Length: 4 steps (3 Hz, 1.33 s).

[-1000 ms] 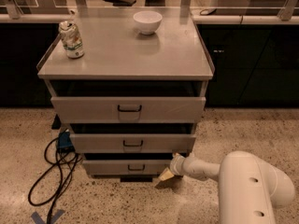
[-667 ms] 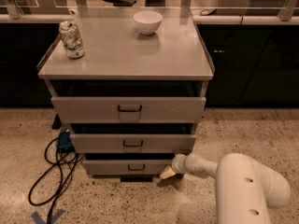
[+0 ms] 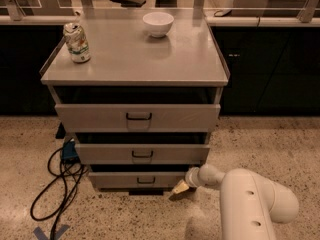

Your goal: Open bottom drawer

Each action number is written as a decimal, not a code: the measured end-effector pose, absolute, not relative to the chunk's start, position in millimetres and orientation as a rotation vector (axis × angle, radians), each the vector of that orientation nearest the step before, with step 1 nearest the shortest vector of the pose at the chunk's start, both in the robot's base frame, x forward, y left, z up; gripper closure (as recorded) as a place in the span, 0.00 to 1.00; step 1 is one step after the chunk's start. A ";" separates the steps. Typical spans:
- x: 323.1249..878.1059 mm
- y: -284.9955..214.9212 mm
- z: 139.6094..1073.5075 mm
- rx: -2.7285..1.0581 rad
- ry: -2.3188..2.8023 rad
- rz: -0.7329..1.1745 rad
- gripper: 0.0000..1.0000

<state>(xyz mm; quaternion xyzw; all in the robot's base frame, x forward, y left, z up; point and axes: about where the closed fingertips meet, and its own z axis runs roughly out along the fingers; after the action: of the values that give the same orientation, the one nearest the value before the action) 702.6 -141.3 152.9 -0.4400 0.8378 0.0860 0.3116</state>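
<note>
The bottom drawer (image 3: 120,180) is the lowest and narrowest grey front of the three-drawer cabinet (image 3: 135,64), with a small dark pull handle (image 3: 146,180) at its centre. It stands out a little from the cabinet body, like the two drawers above it. My gripper (image 3: 180,187) is low by the floor at the drawer's right end, to the right of the handle, with yellowish fingertips pointing left. My white arm (image 3: 250,204) fills the lower right.
A drinks can (image 3: 76,42) and a white bowl (image 3: 158,23) stand on the cabinet top. Black cables (image 3: 57,184) and a blue box (image 3: 68,151) lie on the speckled floor at the left. Dark cabinets run along the back wall.
My arm has shifted slightly; it and the gripper stay at the right end of the bottom drawer. The drawers look unchanged.
</note>
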 end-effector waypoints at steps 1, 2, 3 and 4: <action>702.5 -141.3 152.9 -1.161 2.211 0.227 0.19; 702.5 -141.3 153.3 -1.161 2.211 0.227 0.43; 702.5 -141.3 162.2 -1.161 2.211 0.227 0.66; 702.5 -141.3 166.1 -1.161 2.211 0.226 0.89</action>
<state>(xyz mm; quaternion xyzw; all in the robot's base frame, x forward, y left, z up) 702.5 -141.3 166.1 -0.4401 0.8378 0.0858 0.3116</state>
